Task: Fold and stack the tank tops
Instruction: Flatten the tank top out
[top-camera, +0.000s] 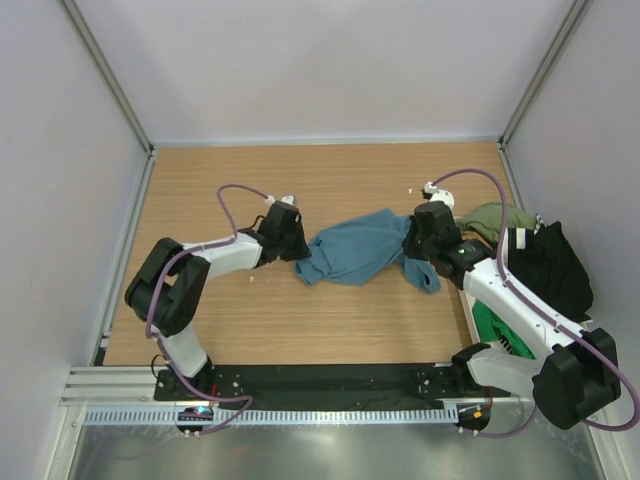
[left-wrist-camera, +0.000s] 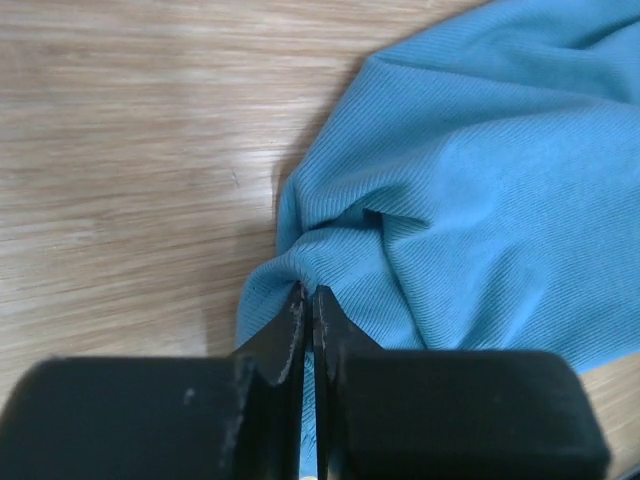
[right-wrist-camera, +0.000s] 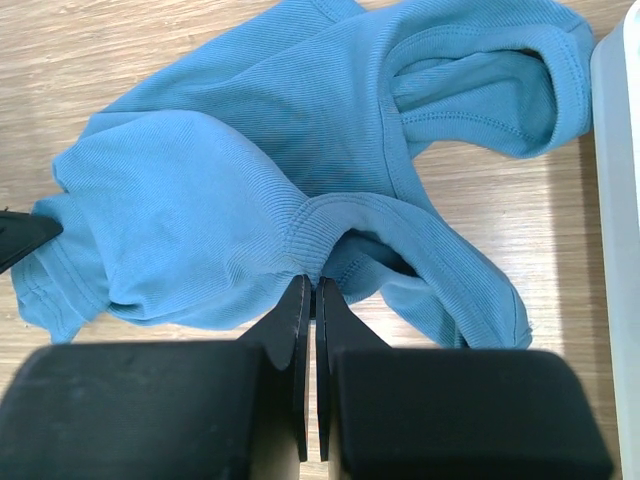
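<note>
teal tank top (top-camera: 355, 250) between left claw (left-wrist-camera: 308, 292) and right claw (right-wrist-camera: 311, 282); in both

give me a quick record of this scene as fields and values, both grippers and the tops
surface: wooden table
top being handled: teal tank top, crumpled and unfolded, mid-table between the arms
left gripper: shut, pinching a fold at the top's left end
right gripper: shut, pinching a ribbed edge at its right end
waiting: olive top and black top, heaped at the table's right edge
folded stack: none visible
</note>
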